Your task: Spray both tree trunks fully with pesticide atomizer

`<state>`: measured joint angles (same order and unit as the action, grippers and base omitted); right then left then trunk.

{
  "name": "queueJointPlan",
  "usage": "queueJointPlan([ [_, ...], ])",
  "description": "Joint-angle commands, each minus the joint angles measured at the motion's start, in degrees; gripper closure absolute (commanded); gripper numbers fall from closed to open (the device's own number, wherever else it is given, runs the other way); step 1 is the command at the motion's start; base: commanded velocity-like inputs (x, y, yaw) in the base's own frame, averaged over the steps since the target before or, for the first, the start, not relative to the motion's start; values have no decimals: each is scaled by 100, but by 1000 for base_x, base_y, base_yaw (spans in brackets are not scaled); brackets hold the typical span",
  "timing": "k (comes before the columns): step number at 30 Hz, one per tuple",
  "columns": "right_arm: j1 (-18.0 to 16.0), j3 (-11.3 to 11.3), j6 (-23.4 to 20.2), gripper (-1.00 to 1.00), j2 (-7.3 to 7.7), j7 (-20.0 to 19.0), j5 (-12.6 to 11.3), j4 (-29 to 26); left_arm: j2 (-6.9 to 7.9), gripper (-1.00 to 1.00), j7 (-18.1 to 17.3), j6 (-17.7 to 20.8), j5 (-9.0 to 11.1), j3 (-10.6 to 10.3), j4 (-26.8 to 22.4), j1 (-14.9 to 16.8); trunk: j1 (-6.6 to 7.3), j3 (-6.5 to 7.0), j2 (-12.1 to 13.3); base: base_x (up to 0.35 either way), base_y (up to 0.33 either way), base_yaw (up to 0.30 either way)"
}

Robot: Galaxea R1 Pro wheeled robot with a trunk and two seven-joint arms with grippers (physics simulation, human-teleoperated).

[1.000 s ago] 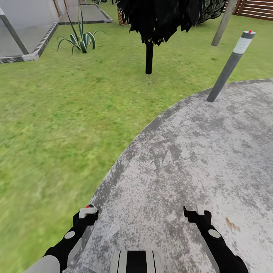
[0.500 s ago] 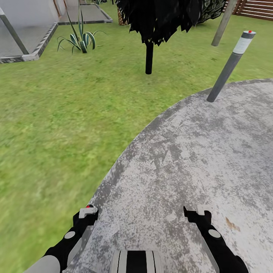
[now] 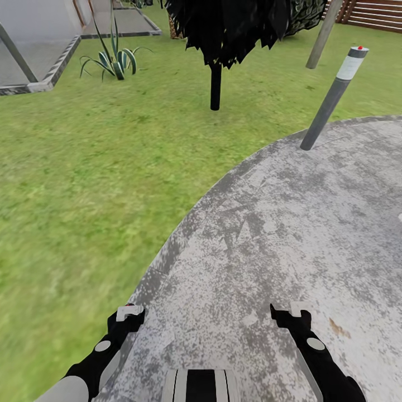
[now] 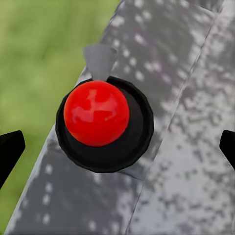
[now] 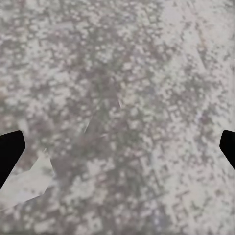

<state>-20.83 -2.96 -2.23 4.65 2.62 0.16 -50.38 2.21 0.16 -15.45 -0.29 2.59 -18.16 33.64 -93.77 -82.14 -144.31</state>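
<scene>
The pesticide atomizer is in view below my left gripper. Green grass floor (image 3: 84,195) covers the left and far side of the head view. A bare grey-brown trunk (image 3: 322,34) leans at the far right; I cannot tell whether it is one of the task's trees. My left gripper (image 3: 127,317) hangs low over the patio's edge, and my right gripper (image 3: 290,314) hangs over the stone. Both are open with nothing held. In the left wrist view the black fingertips (image 4: 10,152) stand wide apart around a red dome on a black disc (image 4: 97,113). The right wrist fingertips (image 5: 10,149) frame bare stone.
I stand on a grey mottled stone patio (image 3: 290,223) with a curved edge against the lawn. A grey bollard (image 3: 332,97) with a white band stands at its far rim. A thin-trunked dark conifer (image 3: 215,84), a spiky agave (image 3: 114,58), paved strips and a slat fence (image 3: 379,14) lie beyond.
The whole head view has shifted slightly, so the bollard, conifer and agave sit a little further left. Both arms hold the same pose.
</scene>
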Motion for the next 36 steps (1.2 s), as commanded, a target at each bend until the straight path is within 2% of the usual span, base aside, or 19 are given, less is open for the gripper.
queueJointPlan([
  [1, 0, 6, -23, -100, 1, 19, 2, -7, -2, -100, 2, -19, -1, 13, 5, 3, 1, -3, -1, 6, 0, -1],
  [36, 0, 5, -23, -100, 1, 19, 2, -7, -2, -100, 2, -19, 2, 13, 13, 3, 1, 68, -1, 6, 8, -9],
])
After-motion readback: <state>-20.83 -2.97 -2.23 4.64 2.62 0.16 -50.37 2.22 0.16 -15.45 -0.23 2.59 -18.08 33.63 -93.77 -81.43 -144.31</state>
